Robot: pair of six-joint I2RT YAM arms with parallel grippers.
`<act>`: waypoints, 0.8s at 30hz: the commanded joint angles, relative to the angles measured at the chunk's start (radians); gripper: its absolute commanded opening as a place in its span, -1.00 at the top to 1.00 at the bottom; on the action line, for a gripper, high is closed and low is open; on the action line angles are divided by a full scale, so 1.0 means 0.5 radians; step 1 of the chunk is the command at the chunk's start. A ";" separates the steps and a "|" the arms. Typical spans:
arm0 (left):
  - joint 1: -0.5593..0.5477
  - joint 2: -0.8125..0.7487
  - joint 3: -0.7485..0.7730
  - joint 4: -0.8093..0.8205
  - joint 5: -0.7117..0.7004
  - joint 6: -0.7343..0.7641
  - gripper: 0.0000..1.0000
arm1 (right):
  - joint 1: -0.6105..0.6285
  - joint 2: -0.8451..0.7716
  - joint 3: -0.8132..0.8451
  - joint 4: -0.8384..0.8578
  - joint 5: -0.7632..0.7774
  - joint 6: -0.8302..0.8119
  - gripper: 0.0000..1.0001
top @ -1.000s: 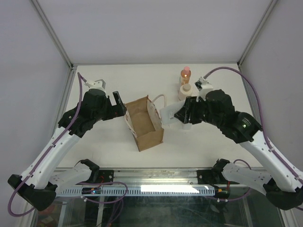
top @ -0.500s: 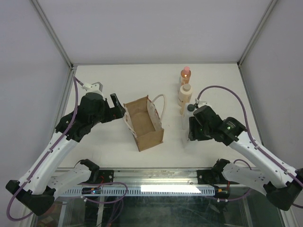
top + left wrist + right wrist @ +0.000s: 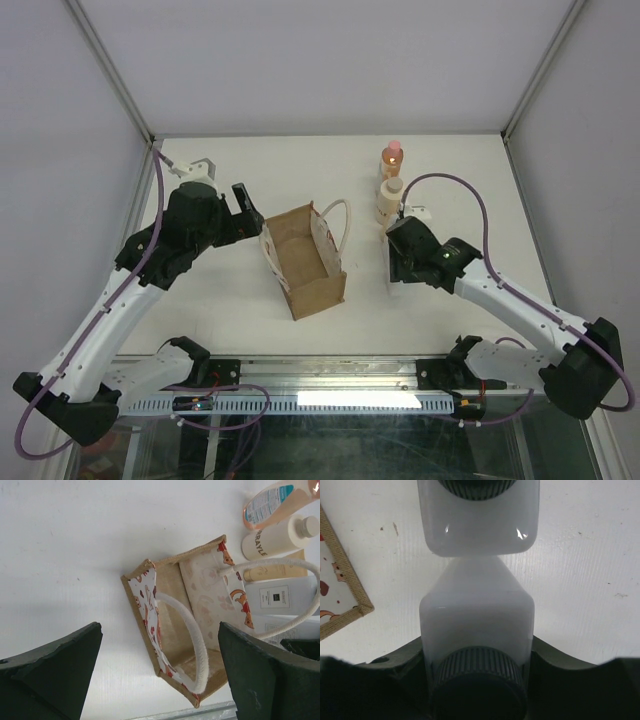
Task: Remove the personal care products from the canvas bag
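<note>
Beside the canvas bag [image 3: 305, 262], right gripper [image 3: 477, 670] clasps white bottle [image 3: 477, 610]

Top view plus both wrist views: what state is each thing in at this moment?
Bag: upright, open, nothing visible inside.
Orange bottle: upright, capped.
Cream bottle: upright, capped.
Far white bottle: upright, capped, free.
Near white bottle: upright, capped, held.
Right gripper: shut on the near white bottle.
Left gripper: open, empty.
</note>
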 commanded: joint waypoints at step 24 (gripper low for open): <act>0.022 0.187 0.279 0.114 0.003 0.235 -0.98 | -0.019 0.000 0.074 0.150 0.146 0.068 -0.50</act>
